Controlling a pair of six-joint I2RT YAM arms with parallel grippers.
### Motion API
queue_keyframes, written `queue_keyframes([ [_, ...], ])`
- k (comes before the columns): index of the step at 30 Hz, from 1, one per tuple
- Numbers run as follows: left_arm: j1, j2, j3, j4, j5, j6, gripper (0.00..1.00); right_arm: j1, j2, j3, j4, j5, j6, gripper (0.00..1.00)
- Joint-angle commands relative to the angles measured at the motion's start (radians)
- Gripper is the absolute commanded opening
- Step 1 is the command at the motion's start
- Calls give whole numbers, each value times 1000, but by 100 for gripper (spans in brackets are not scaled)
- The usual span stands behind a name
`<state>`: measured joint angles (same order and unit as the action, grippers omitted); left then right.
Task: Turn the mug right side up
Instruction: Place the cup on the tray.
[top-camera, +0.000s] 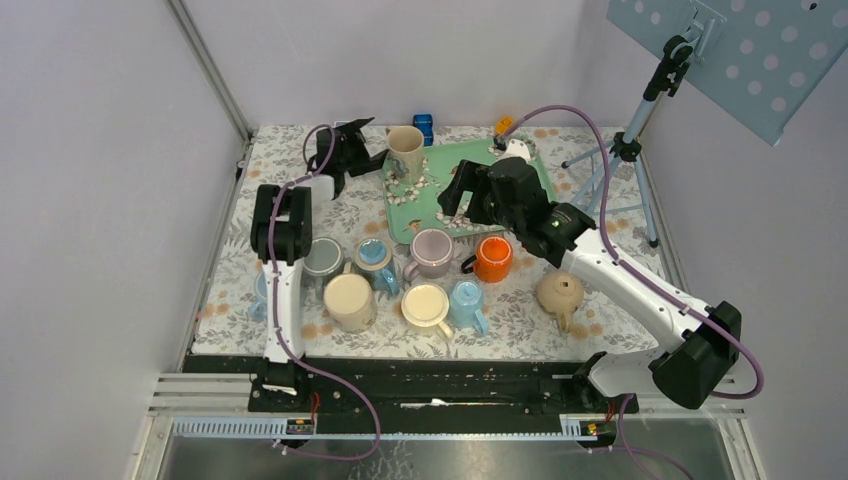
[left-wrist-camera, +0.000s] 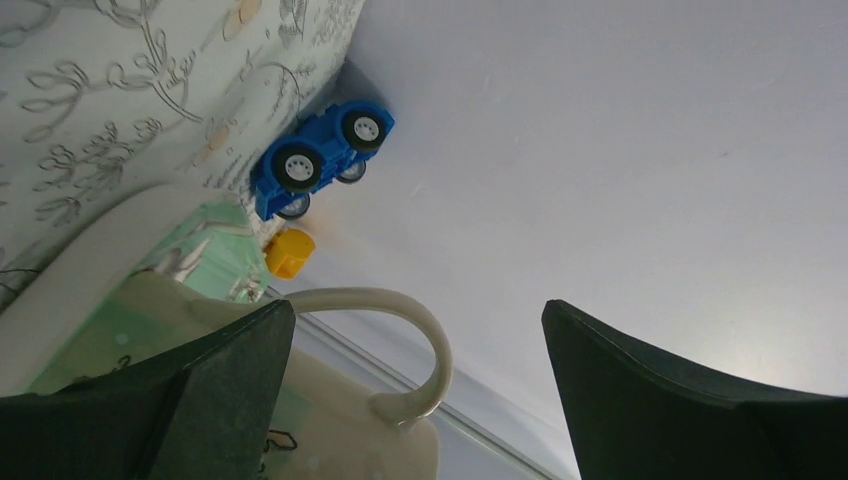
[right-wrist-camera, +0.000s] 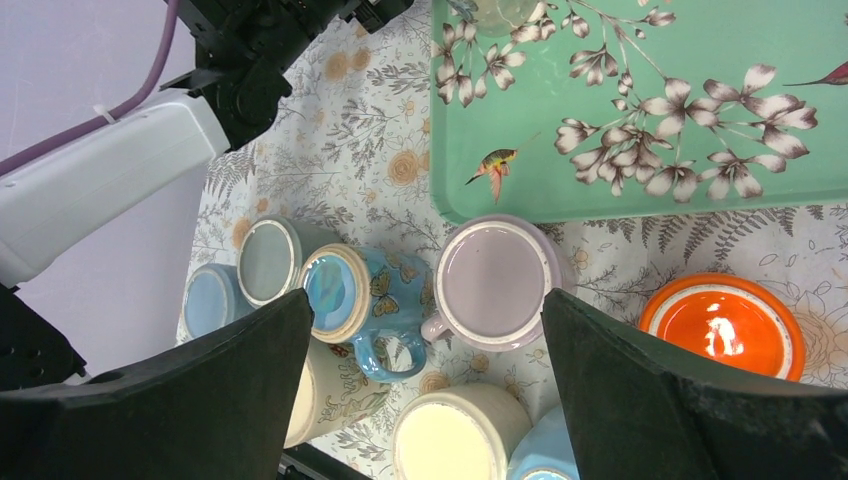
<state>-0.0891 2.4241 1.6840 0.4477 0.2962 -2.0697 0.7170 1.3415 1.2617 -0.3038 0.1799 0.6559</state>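
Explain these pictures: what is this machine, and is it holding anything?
Two robot arms are bolted at a table's near edge. One picture looks down from above; the others come from a camera on each wrist, so the dark wedges are that arm's fingers. On the floral table sit a green flowered tray, ceramic mugs and a blue toy car. The left end effector stands open by an upright cream mug on the tray; the right end effector hovers open above a lilac mug. Neither holds anything.

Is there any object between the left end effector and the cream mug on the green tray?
Nothing visible does. The open left end effector is right beside the cream mug on the green tray; the handle shows between its fingers.
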Motion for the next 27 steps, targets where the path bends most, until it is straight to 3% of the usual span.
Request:
queue_keyframes([
  [1, 27, -125, 71, -137, -35, 92, 99, -5, -38, -6, 26, -15, 1, 93],
  [8, 37, -212, 71, -275, -75, 263, 99, -4, -44, -13, 24, -12, -9, 100],
  [17, 40, -360, 2, -404, -128, 569, 99, -5, -64, -7, -34, 11, -37, 100],
  [27, 7, -631, -175, -429, -151, 859, 99, -5, -134, -97, -78, -57, -74, 100],
])
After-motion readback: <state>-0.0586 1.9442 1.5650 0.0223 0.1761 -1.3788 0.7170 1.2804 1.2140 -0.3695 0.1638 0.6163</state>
